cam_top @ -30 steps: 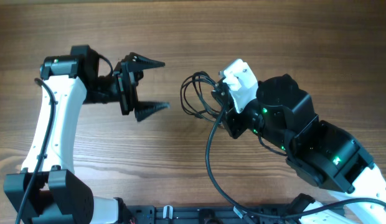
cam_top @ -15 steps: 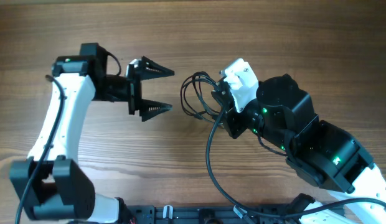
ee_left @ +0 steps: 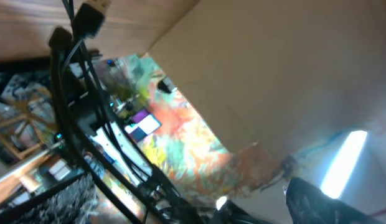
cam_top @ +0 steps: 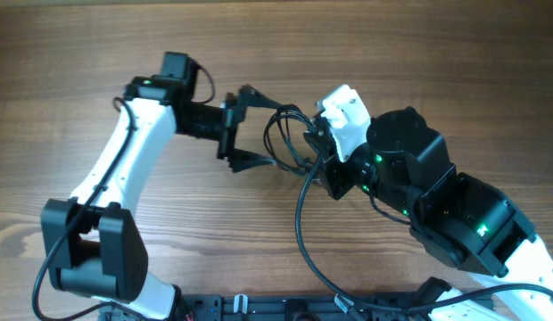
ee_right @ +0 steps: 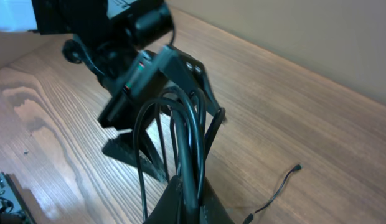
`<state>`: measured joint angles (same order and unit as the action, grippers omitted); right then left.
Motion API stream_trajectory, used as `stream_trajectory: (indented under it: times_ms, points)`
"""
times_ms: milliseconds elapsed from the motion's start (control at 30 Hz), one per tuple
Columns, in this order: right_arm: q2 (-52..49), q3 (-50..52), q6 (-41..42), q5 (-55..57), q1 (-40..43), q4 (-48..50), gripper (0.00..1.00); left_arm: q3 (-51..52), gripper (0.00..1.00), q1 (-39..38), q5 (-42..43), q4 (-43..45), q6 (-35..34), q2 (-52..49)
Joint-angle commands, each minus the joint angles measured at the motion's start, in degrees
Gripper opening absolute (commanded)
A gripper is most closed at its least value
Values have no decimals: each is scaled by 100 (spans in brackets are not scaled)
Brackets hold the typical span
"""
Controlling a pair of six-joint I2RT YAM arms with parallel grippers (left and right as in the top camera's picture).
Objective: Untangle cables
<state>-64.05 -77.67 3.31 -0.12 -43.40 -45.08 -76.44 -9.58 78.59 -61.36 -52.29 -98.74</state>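
Overhead, the right gripper [cam_top: 314,147] clamps the cables [cam_top: 278,134] over the tabletop [cam_top: 437,53] as the left gripper [cam_top: 257,130], jaws apart, flanks their loops; it should close on one outer strand, then draw away gently.

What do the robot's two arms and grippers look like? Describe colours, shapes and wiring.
Left arm: white links, black joints, a black wire running along it. Left gripper: black, with tapering fingers. Right arm: bulky black housings with small green lights, a white wrist cover, a black wire looping off it. Right gripper: dark fingers.
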Motion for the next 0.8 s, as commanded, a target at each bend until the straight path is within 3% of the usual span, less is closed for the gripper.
stream_trajectory:
  times_ms: [0,133,200,233,267,300,333,367,600,633,667,700,767]
  points:
    - [90,-66,120,76,-11,-92,6,15,100,-293,-109,518,-1344,-44]
    - [90,-66,118,76,-11,-227,6,15,100,-365,-109,527,-1440,-44]
    - [90,-66,118,79,-11,-214,6,15,86,-365,-109,527,-1438,-44]
    - [90,-66,118,79,-11,-216,6,15,85,-365,-109,527,-1436,-44]
    - [90,-66,116,79,-11,-219,6,15,72,-365,-109,549,-1412,-44]
    - [90,-66,116,79,-11,-216,6,15,49,-365,-109,614,-1394,-44]
    - [90,-66,118,79,-11,-214,6,15,11,-365,-109,710,-1397,-44]
    - [90,-66,118,79,-11,-216,6,15,4,-365,-111,745,-1397,-44]
    - [90,-66,120,247,-11,-315,9,15,4,-4,442,2675,-1373,-39]
    - [90,-66,120,356,-11,-387,19,15,4,153,411,2857,-1283,-39]
    - [90,-66,118,437,-11,-498,74,15,4,474,385,3062,-883,-39]
    - [90,-66,120,487,-11,-520,100,15,4,634,385,3053,-660,-37]
    - [90,-66,118,588,-11,-529,100,15,4,1012,452,3025,-238,-37]
